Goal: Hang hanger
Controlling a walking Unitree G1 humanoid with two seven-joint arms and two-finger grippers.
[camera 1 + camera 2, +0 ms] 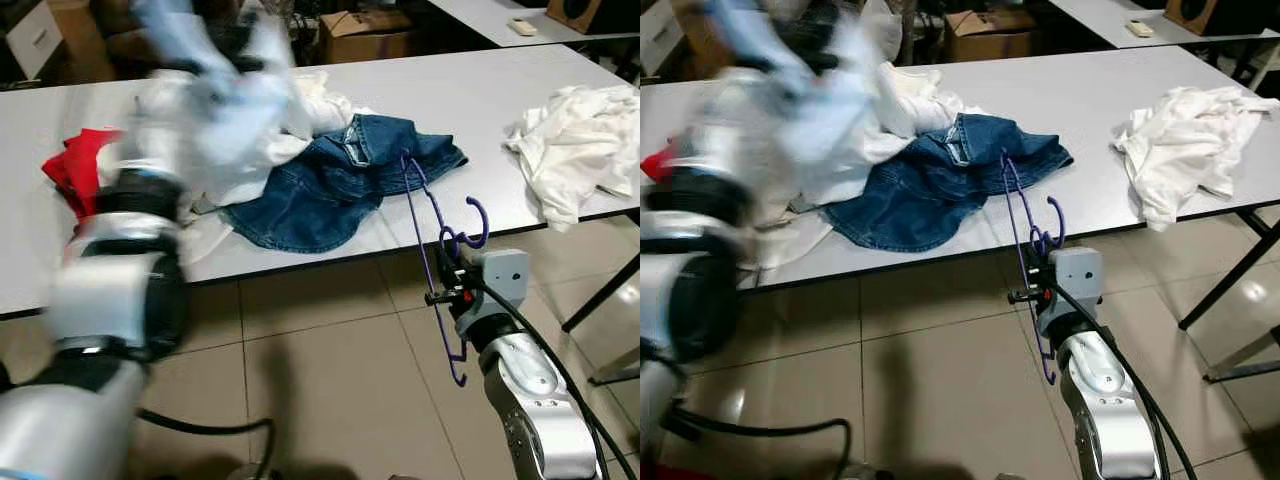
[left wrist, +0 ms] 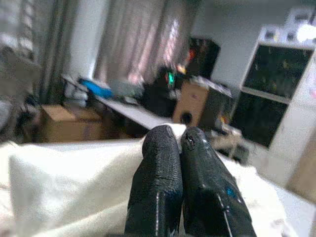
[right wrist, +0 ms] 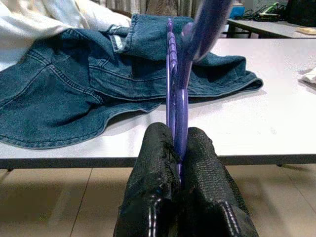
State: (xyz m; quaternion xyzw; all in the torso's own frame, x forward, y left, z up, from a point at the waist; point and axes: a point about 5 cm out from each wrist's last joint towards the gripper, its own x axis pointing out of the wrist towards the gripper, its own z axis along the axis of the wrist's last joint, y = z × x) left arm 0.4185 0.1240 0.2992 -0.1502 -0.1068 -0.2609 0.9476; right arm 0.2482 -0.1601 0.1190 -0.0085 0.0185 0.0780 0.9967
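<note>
My right gripper is shut on a purple wire hanger, which it holds upright just in front of the white table's near edge, hook to the right. A blue denim garment lies on the table right behind the hanger. My left arm is raised at the left and blurred. The left gripper is shut, and a white garment is lifted with it; the cloth bunches around its fingers.
A crumpled white cloth lies at the table's right end, and a red cloth at its left. A cardboard box stands beyond the table. A black table leg slants over the tiled floor at the right.
</note>
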